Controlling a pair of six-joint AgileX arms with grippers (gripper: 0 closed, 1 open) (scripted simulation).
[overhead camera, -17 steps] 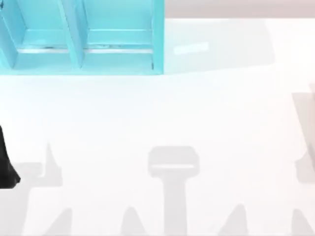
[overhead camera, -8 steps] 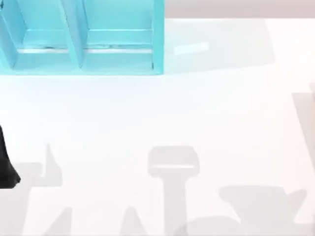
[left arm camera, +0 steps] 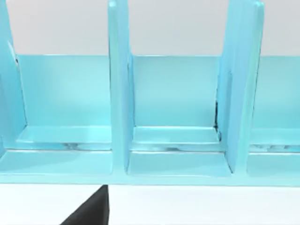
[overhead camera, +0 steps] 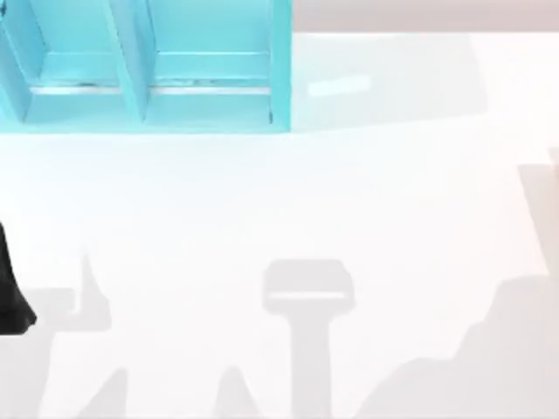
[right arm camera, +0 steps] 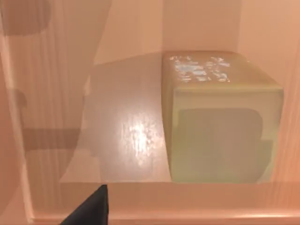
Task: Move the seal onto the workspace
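Shadow at the counter's (overhead camera: 262, 201) lower right has changed since the earlier frame: you now see a broad grey slope running from the right edge down to the bottom edge, where a smaller angular patch lay before. Dark left arm (overhead camera: 10, 297) at the left edge is unchanged.

1. Seal (right arm camera: 220, 117): one rectangular block, pale tan with an olive cast, flat faces, softly rounded edges. Its upper face carries a mottled pale mark. It rests on the glossy floor of a wood-grained recess (right arm camera: 126, 136), close to one side wall, with a bright glare spot on the floor beside it.
2. Workspace: one plain white matte counter.
3. Shelf unit (overhead camera: 279, 70): one turquoise unit with smooth, slightly glossy panels at the counter's far left. Two compartments show from above. The left wrist view faces two upright dividers (left arm camera: 119, 93).
4. Right pincer (right arm camera: 91, 208): one dark wedge in front of the seal, not touching it; you cannot tell its opening.
5. Left pincer (left arm camera: 91, 211): one dark wedge over the counter before the shelf; you cannot tell its opening.
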